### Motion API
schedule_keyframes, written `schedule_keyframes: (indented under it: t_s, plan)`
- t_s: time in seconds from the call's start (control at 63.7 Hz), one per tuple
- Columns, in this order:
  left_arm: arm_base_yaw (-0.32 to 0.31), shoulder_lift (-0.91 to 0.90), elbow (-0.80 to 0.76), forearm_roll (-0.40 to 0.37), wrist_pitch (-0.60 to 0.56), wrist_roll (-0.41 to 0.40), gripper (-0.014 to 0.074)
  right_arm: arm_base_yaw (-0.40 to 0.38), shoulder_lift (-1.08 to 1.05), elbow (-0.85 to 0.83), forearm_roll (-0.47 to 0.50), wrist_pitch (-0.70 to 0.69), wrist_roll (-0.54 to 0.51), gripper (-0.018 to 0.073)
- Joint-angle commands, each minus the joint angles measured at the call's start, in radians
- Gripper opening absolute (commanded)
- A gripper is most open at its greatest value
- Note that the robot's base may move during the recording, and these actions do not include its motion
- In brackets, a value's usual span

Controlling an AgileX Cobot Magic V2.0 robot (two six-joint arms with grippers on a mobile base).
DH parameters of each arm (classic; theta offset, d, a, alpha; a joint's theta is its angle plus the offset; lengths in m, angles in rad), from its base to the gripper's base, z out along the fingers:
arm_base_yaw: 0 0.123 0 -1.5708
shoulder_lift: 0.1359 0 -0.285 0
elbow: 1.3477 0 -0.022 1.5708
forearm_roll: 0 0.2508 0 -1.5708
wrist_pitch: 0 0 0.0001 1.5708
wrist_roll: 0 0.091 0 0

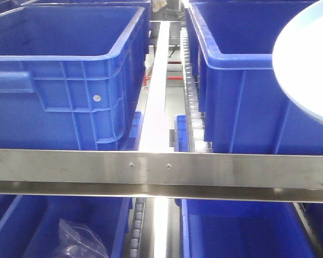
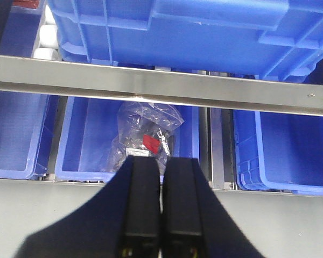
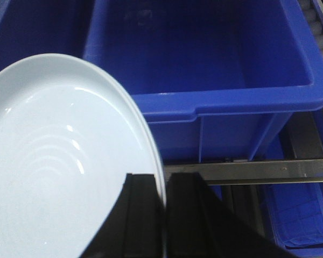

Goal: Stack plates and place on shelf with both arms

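A pale light-blue glossy plate point(image 3: 59, 161) fills the left of the right wrist view, tilted. My right gripper point(image 3: 162, 177) is shut on its rim, one finger on each face. Whether a second plate lies against it I cannot tell. In the front view the same plate point(image 1: 307, 64) juts in at the right edge, held above the shelf's steel front rail point(image 1: 161, 166). My left gripper point(image 2: 161, 159) is shut with nothing between its fingers; it points slantwise down at the lower crate with the plastic bag.
Large blue crates point(image 1: 59, 80) point(image 1: 247, 97) stand on the shelf's upper tier, with a white strip and roller track point(image 1: 191, 80) between them. Another open blue crate point(image 3: 215, 64) lies beyond the plate. A lower crate holds a clear plastic bag point(image 2: 145, 134).
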Motion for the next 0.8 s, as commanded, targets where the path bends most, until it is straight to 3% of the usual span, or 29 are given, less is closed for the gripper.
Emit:
schedule_keyframes:
  t_s: [0.0,0.628,0.785]
  plan:
    - [0.001,0.001,-0.028,0.006,-0.06,-0.008,0.0088,-0.005,0.003,-0.03,-0.001,-0.095,-0.003,0.0049]
    - [0.001,0.001,-0.028,0.006,-0.06,-0.008,0.0088,-0.005,0.003,-0.029,-0.001,-0.097,-0.003,0.0049]
    - [0.001,0.001,-0.028,0.006,-0.06,-0.008,0.0088,-0.023,0.054,-0.041,-0.001,-0.215,-0.003,0.0049]
